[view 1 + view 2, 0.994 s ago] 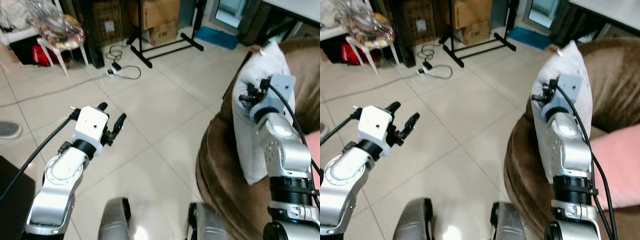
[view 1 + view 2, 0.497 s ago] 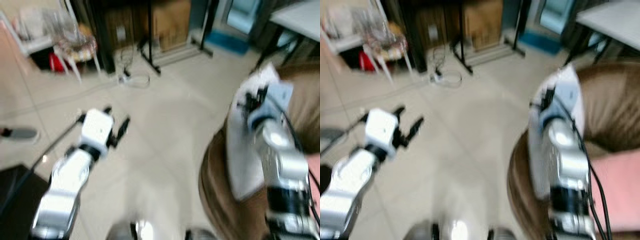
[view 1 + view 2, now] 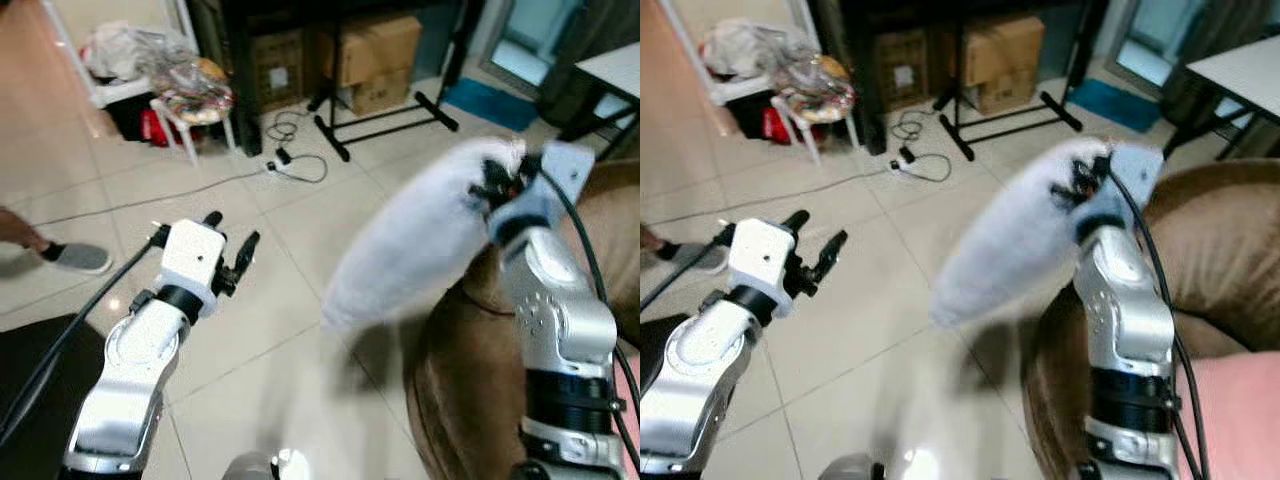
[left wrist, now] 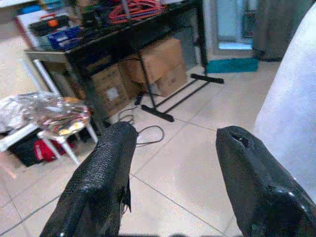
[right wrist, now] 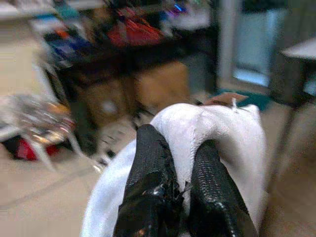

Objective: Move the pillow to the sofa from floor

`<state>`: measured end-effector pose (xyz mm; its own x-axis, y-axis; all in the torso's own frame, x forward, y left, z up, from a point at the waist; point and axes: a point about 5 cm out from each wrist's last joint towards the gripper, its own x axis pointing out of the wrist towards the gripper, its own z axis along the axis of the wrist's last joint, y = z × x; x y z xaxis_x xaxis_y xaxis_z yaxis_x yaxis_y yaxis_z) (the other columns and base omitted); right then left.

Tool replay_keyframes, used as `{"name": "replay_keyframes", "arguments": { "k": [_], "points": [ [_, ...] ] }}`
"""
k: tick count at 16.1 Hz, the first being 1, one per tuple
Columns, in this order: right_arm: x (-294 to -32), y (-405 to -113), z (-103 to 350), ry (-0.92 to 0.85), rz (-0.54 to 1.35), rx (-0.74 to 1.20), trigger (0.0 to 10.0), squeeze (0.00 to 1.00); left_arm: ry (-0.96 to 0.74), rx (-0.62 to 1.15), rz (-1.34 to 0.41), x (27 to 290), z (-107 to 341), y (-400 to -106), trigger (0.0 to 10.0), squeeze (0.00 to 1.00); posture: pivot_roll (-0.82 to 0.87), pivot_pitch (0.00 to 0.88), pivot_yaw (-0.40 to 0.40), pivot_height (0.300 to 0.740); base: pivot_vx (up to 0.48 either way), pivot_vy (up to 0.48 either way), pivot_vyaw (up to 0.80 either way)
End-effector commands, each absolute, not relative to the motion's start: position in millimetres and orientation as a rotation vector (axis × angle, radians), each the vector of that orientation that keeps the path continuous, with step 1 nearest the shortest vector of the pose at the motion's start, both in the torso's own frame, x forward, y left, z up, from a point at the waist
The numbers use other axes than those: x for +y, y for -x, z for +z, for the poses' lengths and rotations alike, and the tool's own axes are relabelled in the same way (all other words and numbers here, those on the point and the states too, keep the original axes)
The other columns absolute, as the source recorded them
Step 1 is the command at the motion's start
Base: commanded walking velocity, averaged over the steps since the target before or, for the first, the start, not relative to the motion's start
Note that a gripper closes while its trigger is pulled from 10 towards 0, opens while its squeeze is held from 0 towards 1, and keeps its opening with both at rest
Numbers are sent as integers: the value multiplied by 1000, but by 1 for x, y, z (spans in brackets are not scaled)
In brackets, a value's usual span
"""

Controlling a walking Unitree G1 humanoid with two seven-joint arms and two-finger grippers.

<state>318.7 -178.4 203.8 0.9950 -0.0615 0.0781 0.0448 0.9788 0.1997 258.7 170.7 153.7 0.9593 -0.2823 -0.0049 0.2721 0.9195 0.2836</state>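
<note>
Pillow (image 3: pixel 415 235) in R tool (image 5: pixel 180 190), above sofa (image 3: pixel 470 390) edge

- The white fabric pillow (image 3: pixel 420 235) is smeared by motion blur, its lower end soft-edged.
- The brown upholstered sofa (image 3: pixel 1210 250) runs off the picture's right edge.
- A person's grey shoe (image 3: pixel 75 258) and ankle are cut by the left edge.
- The pillow corner is hidden between the right gripper (image 5: pixel 173 197) fingers.
</note>
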Motion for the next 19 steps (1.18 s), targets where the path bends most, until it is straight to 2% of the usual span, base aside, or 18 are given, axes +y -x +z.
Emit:
{"name": "replay_keyframes", "arguments": {
  "k": [1, 4, 19],
  "points": [
    [-171, -315, 221, -212, -16, -165, 10000, 0, -292, -50, -284, 172, 157, -259, 10000, 0, -89, 0, -6, 740, 0, 0, -675],
    [-161, -311, 211, -248, -8, -131, 10000, 0, -276, -69, -302, 172, 161, -258, 10000, 0, -81, 0, 1, 740, 94, 0, -781],
    [-140, -315, 207, -248, 73, -89, 10000, 0, -289, -35, -348, 176, 158, -252, 10000, 0, -55, 0, -4, 740, 330, 0, -761]
  ]
}}
